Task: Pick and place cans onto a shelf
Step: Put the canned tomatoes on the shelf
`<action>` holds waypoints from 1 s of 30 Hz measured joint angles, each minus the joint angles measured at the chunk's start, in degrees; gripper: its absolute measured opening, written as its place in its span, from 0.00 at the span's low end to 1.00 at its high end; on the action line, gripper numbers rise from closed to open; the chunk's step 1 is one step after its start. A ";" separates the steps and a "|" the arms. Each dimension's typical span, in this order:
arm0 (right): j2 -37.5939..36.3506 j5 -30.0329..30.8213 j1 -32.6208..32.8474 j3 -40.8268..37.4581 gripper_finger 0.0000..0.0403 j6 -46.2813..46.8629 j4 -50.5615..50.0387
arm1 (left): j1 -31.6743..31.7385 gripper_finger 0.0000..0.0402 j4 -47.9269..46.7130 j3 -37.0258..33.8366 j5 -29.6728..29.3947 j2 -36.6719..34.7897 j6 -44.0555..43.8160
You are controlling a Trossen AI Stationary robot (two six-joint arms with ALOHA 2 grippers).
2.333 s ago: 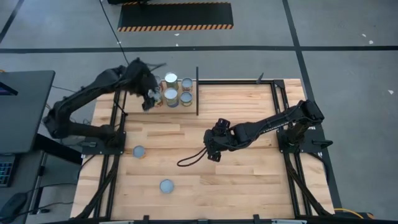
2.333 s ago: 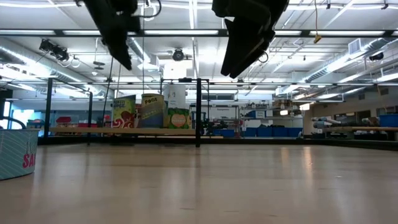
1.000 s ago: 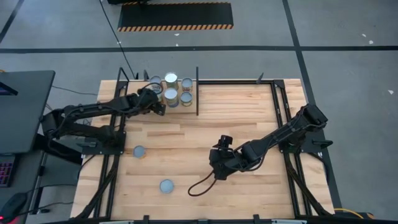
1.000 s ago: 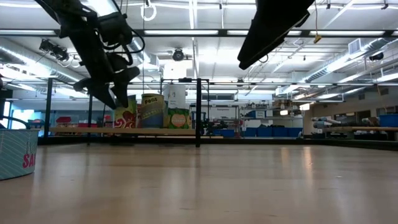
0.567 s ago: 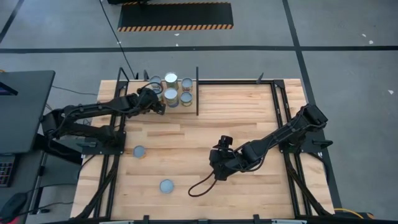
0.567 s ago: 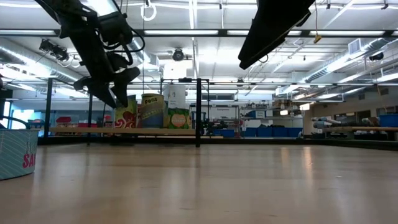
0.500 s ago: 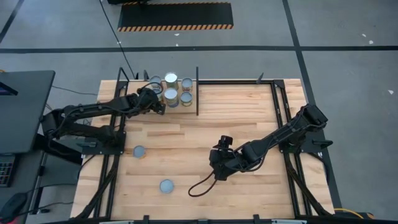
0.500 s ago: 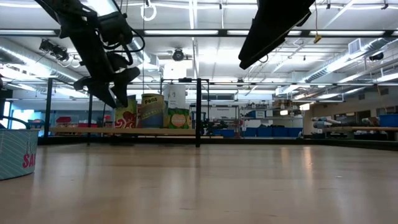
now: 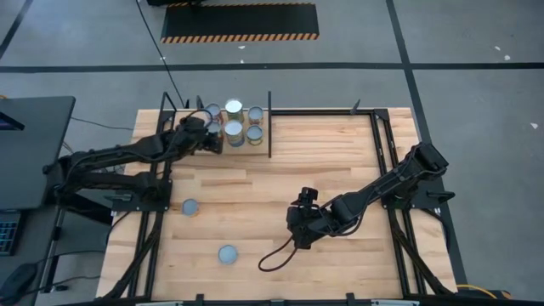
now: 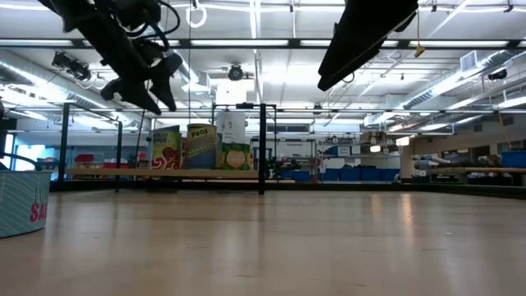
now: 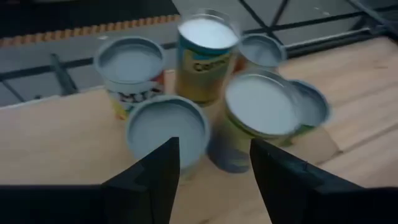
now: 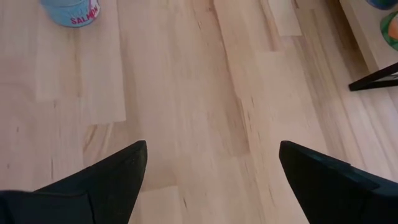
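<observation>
Several cans (image 9: pixel 234 124) stand upright in a cluster on the shelf (image 9: pixel 255 144), a pale wood panel with black posts at the table's far left. In the left wrist view their round tops (image 11: pixel 166 127) show close ahead. My left gripper (image 9: pixel 208 138) hovers open just left of and above the cluster (image 10: pixel 156 90), with nothing between its fingers (image 11: pixel 214 148). Two more cans stand on the table near the left side: one (image 9: pixel 190 206) and one (image 9: pixel 227 253) closer to the near edge. My right gripper (image 9: pixel 299 231) hangs open and empty over the table's middle (image 12: pixel 211 149).
A black post (image 9: pixel 269 126) stands at the shelf's right end. A dark cable loop (image 9: pixel 272 257) hangs below my right arm. A blue can labelled salmon (image 12: pixel 71 12) shows ahead of my right gripper. Bare planks lie across the table's right half (image 9: pixel 340 161).
My left gripper has come down a little near the cans, tipping more level. It stays open and empty. The cans have not moved.
</observation>
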 joint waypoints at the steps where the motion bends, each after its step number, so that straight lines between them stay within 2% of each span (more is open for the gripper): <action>1: 0.00 0.01 0.00 0.00 0.93 -0.01 0.19 | 0.29 0.50 -0.05 0.00 -0.86 0.33 0.04; 5: 0.00 0.01 -0.01 0.00 0.93 -0.07 0.86 | 2.63 0.48 0.62 -0.05 -1.00 3.69 0.05; 8: 0.00 0.01 -0.01 0.00 0.93 -0.09 0.96 | 4.39 0.42 2.54 -0.07 -0.78 5.47 0.12; 13: 0.00 0.01 -0.01 0.00 0.93 -0.40 0.94 | 7.64 0.20 2.60 -0.07 -0.30 5.99 0.59; 17: 0.00 0.01 -0.01 0.00 0.93 -0.53 0.94 | 9.35 0.03 2.62 -0.07 3.66 5.99 2.12; 19: 0.00 0.01 -0.01 0.00 0.93 -0.57 0.94 | 9.78 0.02 2.70 -0.07 5.49 6.24 2.15; 30: 0.00 0.01 -0.01 0.00 0.93 -0.68 0.85 | 11.41 0.01 2.63 -0.04 6.35 8.55 4.49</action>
